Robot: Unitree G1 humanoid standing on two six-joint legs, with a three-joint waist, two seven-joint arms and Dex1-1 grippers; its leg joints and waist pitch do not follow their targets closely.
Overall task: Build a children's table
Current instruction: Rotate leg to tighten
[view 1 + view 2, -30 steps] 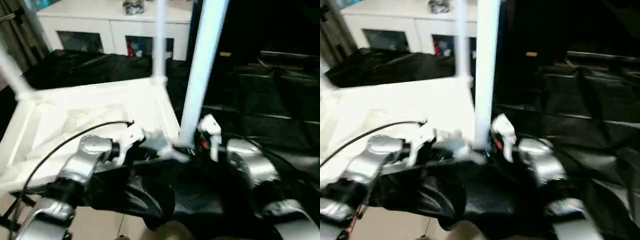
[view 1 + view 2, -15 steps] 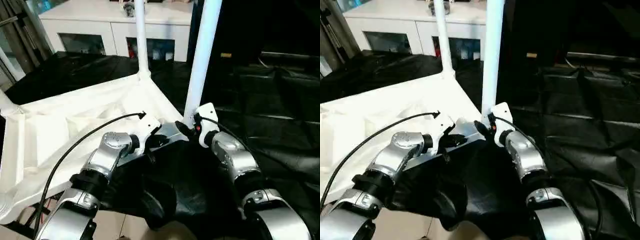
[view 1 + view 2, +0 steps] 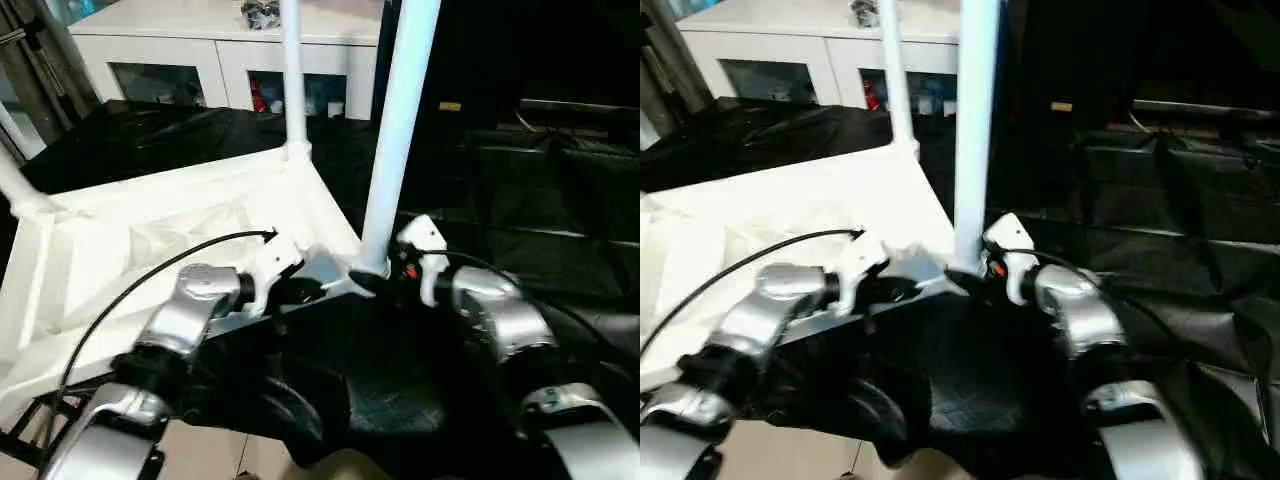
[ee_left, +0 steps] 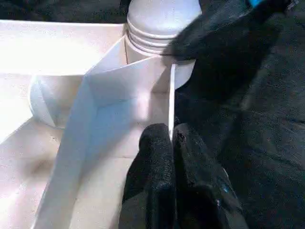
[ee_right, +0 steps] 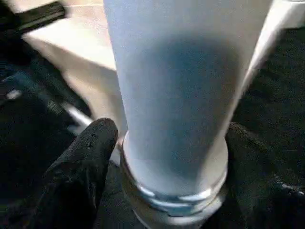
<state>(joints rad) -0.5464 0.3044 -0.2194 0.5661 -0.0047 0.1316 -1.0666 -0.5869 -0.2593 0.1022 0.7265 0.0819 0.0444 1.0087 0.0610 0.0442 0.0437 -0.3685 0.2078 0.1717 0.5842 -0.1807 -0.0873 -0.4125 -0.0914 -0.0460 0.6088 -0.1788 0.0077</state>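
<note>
White tabletop (image 3: 170, 240) was pinched at its near rim by your clenched left pincer (image 4: 170, 143). Your right pincer (image 5: 162, 157) straddled the near leg (image 3: 395, 140) at its socket, whether gripping I couldn't tell. If that leg was only half seated, you risked it tipping out once released.

Tabletop (image 3: 180, 215): smooth white plastic, slight sheen. Legs (image 3: 398, 120): smooth, satin white tube. Cover sheet (image 3: 560, 210): glossy, wrinkled black plastic. Forearms (image 3: 500, 320): brushed silver metal.

A long white cabinet with glass doors (image 3: 225, 60) stands at the far side. Small coloured items, too small to identify, show behind its panes. A small dark-and-pale object (image 3: 260, 12) rests on its top. Crumpled black plastic sheeting (image 3: 540, 200) covers the surface and the dark furniture at right.
</note>
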